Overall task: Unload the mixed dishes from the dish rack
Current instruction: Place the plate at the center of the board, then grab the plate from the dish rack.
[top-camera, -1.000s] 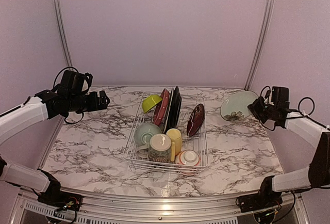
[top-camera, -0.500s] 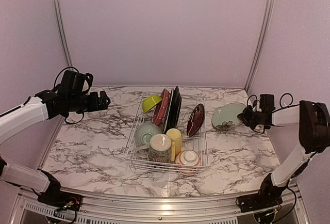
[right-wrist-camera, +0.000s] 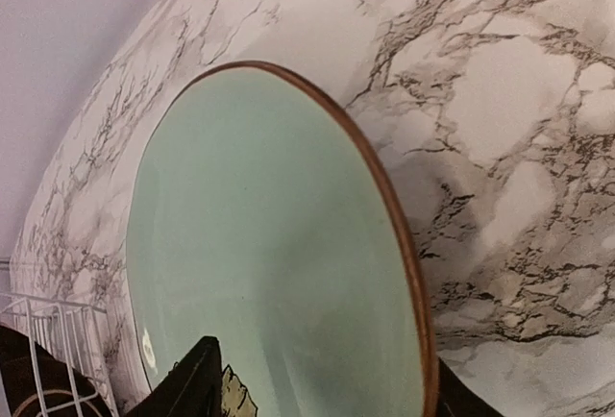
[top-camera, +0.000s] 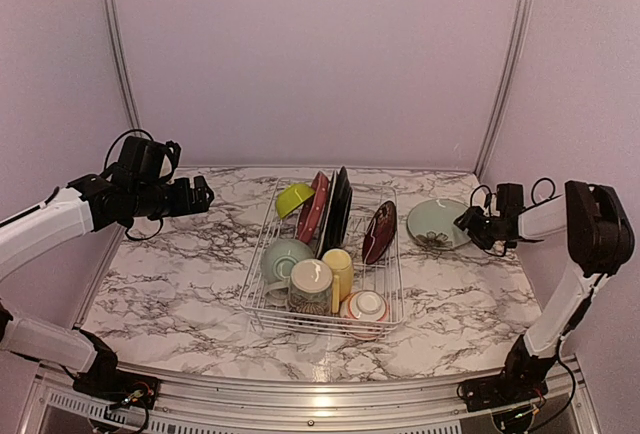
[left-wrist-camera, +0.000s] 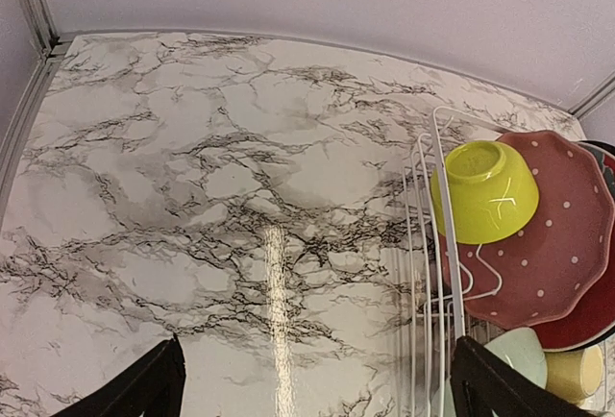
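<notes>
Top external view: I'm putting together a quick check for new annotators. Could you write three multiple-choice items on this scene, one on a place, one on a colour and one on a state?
1. Where does the pale green plate lie relative to the dish rack?
A. inside it
B. on the table to its right
C. on the table to its left

2. What colour is the bowl in the rack's far left corner?
A. lime
B. blue
C. white

3. The left gripper is:
A. shut on a mug
B. open, holding nothing
C. shut on a plate

Answers:
1 B: the plate sits on the marble outside the rack's right wall.
2 A: the tilted bowl beside the red plates is bright lime.
3 B: the left wrist view shows the fingers spread wide, with only bare table between them.
</notes>
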You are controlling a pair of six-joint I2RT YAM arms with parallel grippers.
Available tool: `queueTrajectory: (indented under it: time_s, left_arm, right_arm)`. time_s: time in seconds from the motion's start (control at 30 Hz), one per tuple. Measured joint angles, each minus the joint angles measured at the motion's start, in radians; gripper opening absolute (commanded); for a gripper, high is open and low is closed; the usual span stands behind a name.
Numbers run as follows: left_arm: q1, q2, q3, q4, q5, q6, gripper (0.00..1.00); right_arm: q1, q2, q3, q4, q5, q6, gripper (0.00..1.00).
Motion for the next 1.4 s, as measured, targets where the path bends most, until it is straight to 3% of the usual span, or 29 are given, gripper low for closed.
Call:
queueTrajectory:
  time_s: [0.23,0.37,0.47,0.77,1.03,1.23,1.4]
  left_arm:
    - [-0.004,0.0,0.0,0.0,0.0,0.0,0.99]
    - [-0.006,0.0,0.0,0.0,0.0,0.0,0.99]
    - [-0.01,0.003,0.0,0.0,0.0,0.0,0.99]
    - [-0.014,0.014,0.0,0.0,-0.002,0.0,0.99]
    - [-0.018,0.033,0.0,0.001,-0.003,0.0,0.99]
    - [-0.026,0.051,0.0,0.002,-0.003,0.0,0.99]
    - [-0.03,0.051,0.0,0.004,-0.003,0.0,0.99]
  right_arm:
    - [0.0,-0.013,0.0,-0.054,0.065,-0.082,0.77]
    - [0.029,-0.062,0.003,-0.153,0.206,-0.153,0.88]
    - [0.095,-0.119,0.015,-0.236,0.327,-0.203,0.91]
    - [0.271,-0.318,0.039,-0.416,0.463,-0.246,0.9]
    - [0.455,-0.465,0.15,-0.509,0.389,-0.178,0.86]
    - [0.611,-0.419,0.223,-0.515,0.353,-0.077,0.76]
    - [0.73,-0.271,0.319,-0.552,0.442,-0.01,0.68]
